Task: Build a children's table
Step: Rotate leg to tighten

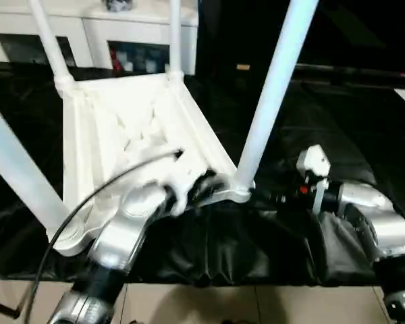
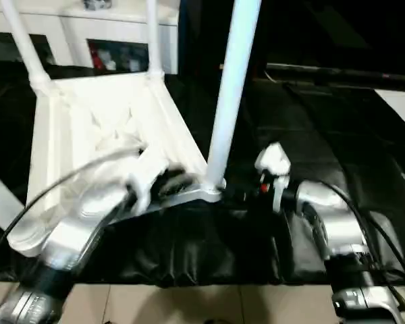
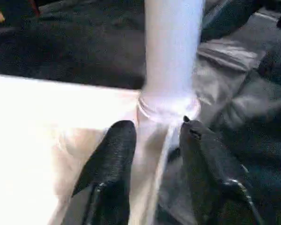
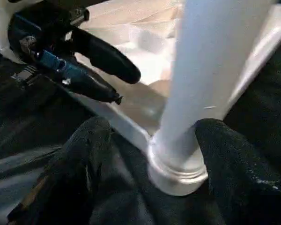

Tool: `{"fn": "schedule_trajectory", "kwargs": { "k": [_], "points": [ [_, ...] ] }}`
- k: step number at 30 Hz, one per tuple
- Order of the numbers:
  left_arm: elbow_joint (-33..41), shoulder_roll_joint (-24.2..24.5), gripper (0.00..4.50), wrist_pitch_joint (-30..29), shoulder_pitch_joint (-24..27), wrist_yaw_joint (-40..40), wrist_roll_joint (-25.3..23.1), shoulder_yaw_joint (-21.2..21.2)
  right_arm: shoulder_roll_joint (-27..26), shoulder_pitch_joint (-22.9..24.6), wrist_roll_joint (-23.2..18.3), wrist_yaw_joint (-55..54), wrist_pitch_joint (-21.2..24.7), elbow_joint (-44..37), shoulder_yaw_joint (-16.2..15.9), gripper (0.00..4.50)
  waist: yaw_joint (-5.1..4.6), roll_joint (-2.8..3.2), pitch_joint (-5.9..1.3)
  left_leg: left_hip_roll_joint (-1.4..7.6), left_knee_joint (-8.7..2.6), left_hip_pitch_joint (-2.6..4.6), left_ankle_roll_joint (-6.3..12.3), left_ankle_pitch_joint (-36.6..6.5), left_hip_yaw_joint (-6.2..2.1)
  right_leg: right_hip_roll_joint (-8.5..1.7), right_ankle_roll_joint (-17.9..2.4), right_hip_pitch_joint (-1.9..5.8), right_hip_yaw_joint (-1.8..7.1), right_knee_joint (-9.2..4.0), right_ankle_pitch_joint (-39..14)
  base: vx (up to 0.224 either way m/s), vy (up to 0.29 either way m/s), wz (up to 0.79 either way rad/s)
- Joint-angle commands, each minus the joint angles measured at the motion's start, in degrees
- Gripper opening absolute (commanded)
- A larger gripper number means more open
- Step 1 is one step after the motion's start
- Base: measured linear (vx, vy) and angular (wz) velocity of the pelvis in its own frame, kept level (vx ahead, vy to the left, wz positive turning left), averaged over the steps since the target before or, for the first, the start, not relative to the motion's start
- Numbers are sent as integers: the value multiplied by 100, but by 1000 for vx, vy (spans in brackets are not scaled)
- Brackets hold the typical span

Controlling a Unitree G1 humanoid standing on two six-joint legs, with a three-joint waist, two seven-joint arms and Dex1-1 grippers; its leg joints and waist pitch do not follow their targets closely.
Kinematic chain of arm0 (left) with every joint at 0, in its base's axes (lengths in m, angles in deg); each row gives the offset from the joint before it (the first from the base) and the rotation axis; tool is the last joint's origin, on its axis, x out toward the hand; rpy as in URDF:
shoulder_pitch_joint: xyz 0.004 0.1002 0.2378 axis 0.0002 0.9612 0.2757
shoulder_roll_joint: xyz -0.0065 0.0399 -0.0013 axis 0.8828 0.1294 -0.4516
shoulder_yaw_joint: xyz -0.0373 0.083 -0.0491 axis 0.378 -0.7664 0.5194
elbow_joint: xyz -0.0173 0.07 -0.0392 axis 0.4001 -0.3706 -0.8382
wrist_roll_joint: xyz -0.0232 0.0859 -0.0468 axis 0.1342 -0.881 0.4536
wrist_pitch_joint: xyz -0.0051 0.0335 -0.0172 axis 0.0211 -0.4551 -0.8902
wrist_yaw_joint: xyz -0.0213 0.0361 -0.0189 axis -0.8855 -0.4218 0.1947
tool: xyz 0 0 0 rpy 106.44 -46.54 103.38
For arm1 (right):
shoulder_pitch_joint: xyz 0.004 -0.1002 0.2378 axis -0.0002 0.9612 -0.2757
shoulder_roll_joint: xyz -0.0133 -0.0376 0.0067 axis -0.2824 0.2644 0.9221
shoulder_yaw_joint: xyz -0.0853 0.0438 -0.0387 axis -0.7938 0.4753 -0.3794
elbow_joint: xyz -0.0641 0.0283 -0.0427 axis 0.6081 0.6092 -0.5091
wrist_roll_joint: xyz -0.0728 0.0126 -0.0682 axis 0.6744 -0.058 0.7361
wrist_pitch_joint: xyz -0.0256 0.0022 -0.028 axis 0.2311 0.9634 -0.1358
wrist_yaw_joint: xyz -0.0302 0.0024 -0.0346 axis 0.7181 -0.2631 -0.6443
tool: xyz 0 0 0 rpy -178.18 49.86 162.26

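The white tabletop (image 1: pixel 121 115) lies upside down on the black cloth, ribbed underside up. Four white legs stand in its corner sockets; the near-right leg (image 1: pixel 273 88) rises from the socket (image 1: pixel 241 191) closest to both grippers. My left gripper (image 1: pixel 199 185) sits at the tabletop's near rim just beside that socket. In the left wrist view its fingers (image 3: pixel 112 154) stand apart, astride the white rim. My right gripper (image 4: pixel 152 124) is open just short of the base of the near-right leg, with a gap to the tube.
A white cabinet (image 1: pixel 88 34) with glass doors stands behind the work. Black cloth (image 1: pixel 337 121) covers the table out to the right. The table's front edge and the light floor (image 1: pixel 223 304) lie just below my forearms. A black cable (image 1: pixel 88 202) arcs over my left arm.
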Motion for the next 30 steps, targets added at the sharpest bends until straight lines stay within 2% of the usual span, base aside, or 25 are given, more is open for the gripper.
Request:
{"fn": "schedule_trajectory", "kwargs": {
  "k": [1, 3, 6, 7, 8, 10, 12, 13, 15, 16, 18, 19, 20, 21, 22, 23, 25, 27, 29, 30],
  "points": [
    [635, 107, 213, -252, 219, 91, 150, 69, 90, 119, -152, 238, 220, -346, -164, 325, 35, -65, -391, 47, -358, -21, 485, -1174, 55, -218, -746, 381, 225, -463, -2275, 0, 0, 0],
    [1144, 249, 224, -436, 623, 204, 336, 132, 48, 208, -214, 341, 320, -500, -296, 325, 40, -58, -394, 57, -368, -35, 462, -1151, 41, -226, -742, 393, 230, -438, -2230, 0, 0, 0],
    [1551, 350, 247, -633, 1044, 184, 452, 213, -95, 238, -119, 322, 276, -526, -456, 325, 11, -56, -368, 46, -377, -28, 419, -1348, 50, -203, -673, 349, 224, -482, -2485, 0, 0, 0],
    [1648, 376, 266, -697, 1162, 156, 478, 239, -148, 226, -111, 291, 274, -515, -478, 325, 6, -42, -362, 48, -383, -13, 377, -1445, 45, -200, -615, 331, 222, -504, -2612, 0, 0, 0],
    [1736, 408, 266, -731, 1270, 149, 498, 253, -197, 215, -105, 261, 269, -505, -492, 325, 4, -29, -364, 45, -387, -12, 342, -1504, 34, -196, -557, 335, 217, -512, -2680, 0, 0, 0],
    [1869, 462, 279, -752, 1444, 141, 520, 280, -320, 144, -47, 150, 196, -393, -496, 325, 16, -14, -369, 50, -385, 13, 311, -1543, 30, -202, -555, 315, 224, -512, -2679, 0, 0, 0],
    [2339, 667, 302, -1005, 1958, 188, 707, 393, -810, -263, 182, -432, -99, 260, -452, 325, -45, -22, -348, 43, -420, -47, 244, -1625, 12, -209, -584, 332, 213, -505, -2724, 0, 0, 0],
    [2384, 717, 307, -1024, 2033, 231, 758, 439, -918, -387, 243, -585, -194, 459, -439, 325, -90, -15, -347, 34, -422, -29, 194, -1737, -2, -203, -551, 324, 198, -522, -2885, 0, 0, 0],
    [2483, 815, 313, -1123, 2156, 267, 852, 532, -1079, -597, 312, -913, -297, 770, -401, 325, -109, 7, -344, 31, -399, 33, 157, -1855, 9, -188, -564, 273, 213, -539, -2883, 0, 0, 0],
    [2526, 852, 323, -1181, 2206, 273, 882, 572, -1149, -692, 340, -1075, -340, 916, -372, 325, -121, 11, -343, 27, -410, 18, 149, -1865, 5, -179, -581, 292, 213, -525, -2807, 0, 0, 0],
    [2535, 880, 346, -1206, 2233, 282, 896, 602, -1196, -761, 352, -1185, -370, 1018, -347, 325, -117, 29, -352, 32, -409, 45, 127, -1855, 11, -170, -623, 282, 225, -506, -2631, 0, 0, 0],
    [2334, 958, 351, -1147, 2226, 386, 931, 657, -1326, -999, 387, -1504, -455, 1394, -258, 325, -117, 42, -363, 34, -403, 62, 111, -1840, 16, -164, -700, 269, 236, -474, -2459, 0, 0, 0],
    [2280, 981, 357, -1132, 2223, 413, 943, 669, -1358, -1061, 395, -1584, -477, 1492, -236, 325, -118, 46, -361, 32, -414, 50, 108, -1835, 14, -167, -728, 283, 235, -473, -2405, 0, 0, 0],
    [1893, 1063, 376, -1051, 2118, 557, 984, 686, -1480, -1320, 434, -1912, -523, 1906, -153, 325, -128, 35, -367, 24, -411, 32, 102, -1832, 15, -168, -762, 297, 236, -454, -2340, 0, 0, 0],
    [1737, 1135, 376, -1050, 2065, 636, 1002, 647, -1525, -1441, 508, -2130, -591, 2137, -118, 325, -133, 52, -366, 4, -412, 40, 73, -1867, 13, -156, -757, 296, 233, -446, -2377, 0, 0, 0],
    [1641, 1185, 385, -1053, 2031, 688, 1014, 619, -1556, -1524, 564, -2281, -646, 2300, -94, 325, -129, 59, -376, 9, -408, 45, 54, -1841, 9, -174, -761, 299, 237, -440, -2338, 0, 0, 0],
    [1357, 1277, 403, -1054, 1930, 792, 1041, 589, -1607, -1726, 625, -2635, -743, 2718, 0, 325, -130, 29, -388, 13, -407, 58, 20, -1793, 23, -177, -805, 307, 252, -419, -2190, 0, 0, 0],
    [1164, 1314, 413, -1043, 1860, 856, 1044, 583, -1613, -1816, 666, -2870, -778, 2897, 38, 325, -117, 53, -385, 10, -407, 73, 15, -1717, 30, -174, -873, 286, 261, -397, -2052, 0, 0, 0],
    [528, 1441, 430, -912, 1687, 1098, 1006, 511, -1599, -2120, 746, -3746, -897, 3522, 193, 325, -100, 49, -400, 6, -404, 69, -17, -1587, 40, -179, -979, 308, 275, -351, -1796, 0, 0, 0],
    [142, 1467, 438, -723, 1628, 1206, 964, 491, -1586, -2285, 739, -4163, -999, 3860, 294, 325, -99, 51, -399, -15, -395, 80, -21, -1611, 53, -176, -982, 287, 280, -351, -1853, 0, 0, 0]
  ]
}}
